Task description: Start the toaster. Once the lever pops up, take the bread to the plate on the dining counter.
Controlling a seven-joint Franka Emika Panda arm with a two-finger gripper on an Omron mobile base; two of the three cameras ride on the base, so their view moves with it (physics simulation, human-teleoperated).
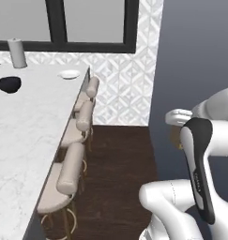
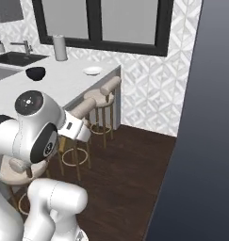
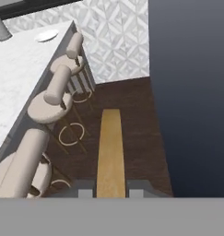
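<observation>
The bread (image 3: 110, 152), a tan slice seen edge-on, stands between the two fingertips of my gripper (image 3: 111, 189), which is shut on it above the dark wood floor. A brown bit of the bread (image 1: 175, 137) shows under the white hand in the left base view. The white plate (image 1: 69, 74) (image 2: 92, 70) (image 3: 46, 35) lies near the far corner of the dining counter (image 1: 31, 126) (image 2: 64, 87) (image 3: 16, 69), well ahead and to the left of the gripper. The toaster is out of view.
Three padded bar stools (image 1: 71, 173) (image 3: 53, 99) line the counter's edge between me and the plate. A dark bowl (image 1: 9, 84) (image 2: 35, 73) and a grey cylinder (image 1: 17, 53) (image 2: 60, 47) stand on the counter. A sink (image 2: 14, 57) lies beyond. A dark wall (image 1: 195, 47) rises at the right.
</observation>
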